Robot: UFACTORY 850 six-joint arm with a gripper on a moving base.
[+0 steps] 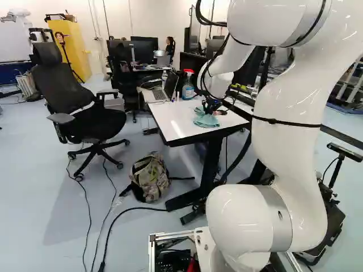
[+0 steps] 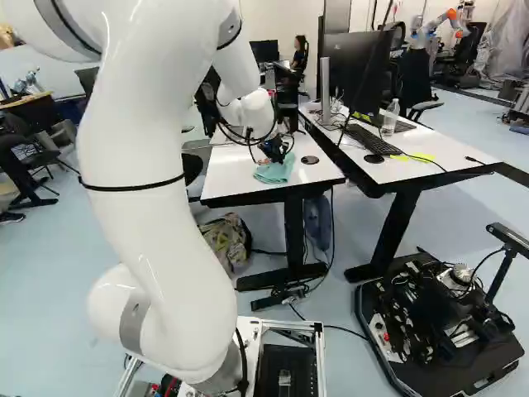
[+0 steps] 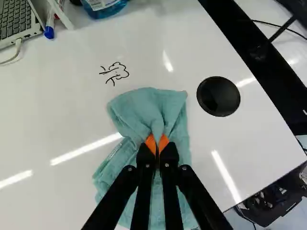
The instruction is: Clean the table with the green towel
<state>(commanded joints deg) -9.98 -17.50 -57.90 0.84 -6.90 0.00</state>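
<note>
The claw (image 3: 157, 145) pinches a fold of the towel (image 3: 144, 109), which lies on the white surface (image 3: 53, 110), its long way running near to far. The scribble (image 3: 115, 73) is just past it, far and a bit left, so the wipe should go that way.

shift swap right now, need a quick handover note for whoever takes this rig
Gripper: shut on the green towel, pinching a fold.
Towel: lying on the white table, beside a round black disc.
Beyond it: laptop, spray bottle.
Done: towel gripped and on the table.
Left: the black scribble ahead of the towel is unwiped; probably wipe there next.
</note>
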